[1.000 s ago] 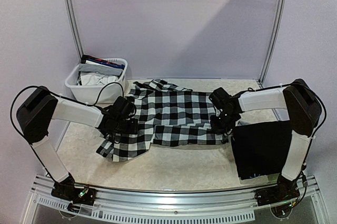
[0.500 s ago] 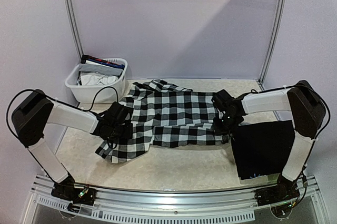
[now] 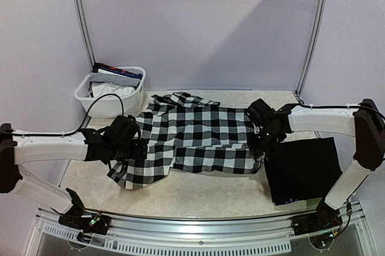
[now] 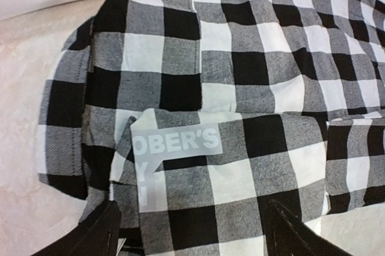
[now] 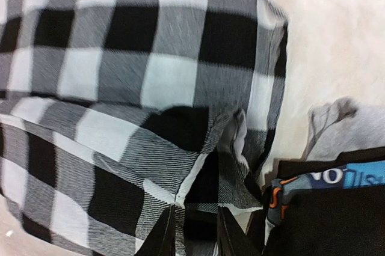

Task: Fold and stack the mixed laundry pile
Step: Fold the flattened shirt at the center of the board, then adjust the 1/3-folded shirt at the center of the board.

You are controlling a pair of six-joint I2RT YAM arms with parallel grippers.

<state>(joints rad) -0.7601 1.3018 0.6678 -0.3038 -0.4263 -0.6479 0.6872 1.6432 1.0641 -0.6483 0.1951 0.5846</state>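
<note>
**Top view**
- Shirt (image 3: 198,133): black-and-white checks, spread flat across the middle of the table (image 3: 198,193). Its left end is rumpled and sags toward the near edge.
- Basket (image 3: 90,100): white, just off the shirt's far-left corner, with clothes (image 3: 114,82) heaped inside.
- Black cloth (image 3: 301,169): a flat folded rectangle just right of the shirt, touching its right edge.
- Left gripper (image 3: 129,145): low over the shirt's rumpled left end, with the arm stretched in from the left.
- Right gripper (image 3: 263,142): at the shirt's right edge, between the shirt and the black cloth.

**Left wrist view**
- Shirt (image 4: 240,76): fills most of the frame, with bare table (image 4: 24,118) left of it.
- Label (image 4: 177,142): a pale patch on the shirt with the letters "OBER'S", sitting on a folded-over flap.
- Left gripper (image 4: 195,235): the fingers (image 4: 102,235) are spread wide at the bottom of the frame. The shirt lies under the gap and nothing is pinched.

**Right wrist view**
- Shirt (image 5: 120,88): covers the left and middle of the frame, its hemmed right edge running down toward the fingers.
- Right gripper (image 5: 197,235): the fingers (image 5: 162,238) are close together, just above the shirt's right edge, holding nothing.
- Black cloth (image 5: 325,220): just right of the shirt's edge, with a blue printed band along its top.
- Table (image 5: 325,39): pale and bare beyond the shirt's right edge. A small grey scrap there is too blurred to identify.
</note>
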